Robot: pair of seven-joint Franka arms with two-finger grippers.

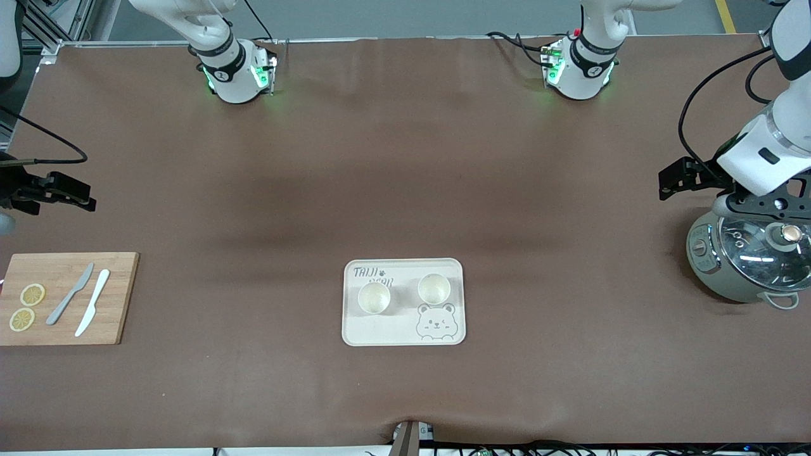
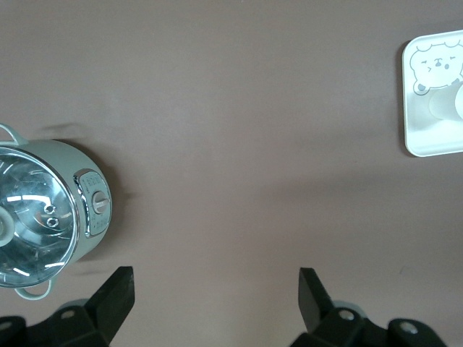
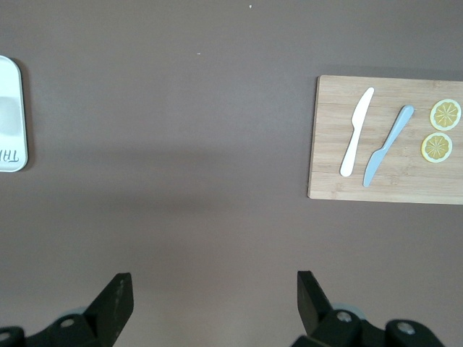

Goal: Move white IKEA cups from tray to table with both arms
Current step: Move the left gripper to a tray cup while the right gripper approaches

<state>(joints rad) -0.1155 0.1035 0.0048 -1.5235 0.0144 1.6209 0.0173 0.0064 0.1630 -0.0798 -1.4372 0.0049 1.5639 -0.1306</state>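
Observation:
Two white IKEA cups [image 1: 374, 297] [image 1: 434, 288] stand upright side by side on the bear tray [image 1: 380, 330] in the middle of the table, toward the front camera. My left gripper [image 1: 664, 183] is open and empty, above the table at the left arm's end, beside a pot. In the left wrist view it [image 2: 215, 289] is over bare table, with a corner of the tray [image 2: 419, 137] in view. My right gripper [image 1: 85, 199] is open and empty at the right arm's end, over the table near a cutting board. In the right wrist view it [image 3: 212, 293] is over bare table.
A grey-green pot with a glass lid [image 1: 747, 253] [image 2: 43, 217] stands at the left arm's end. A wooden cutting board [image 1: 117, 297] [image 3: 325, 144] with two knives and two lemon slices lies at the right arm's end. The tray's edge [image 3: 11, 116] shows in the right wrist view.

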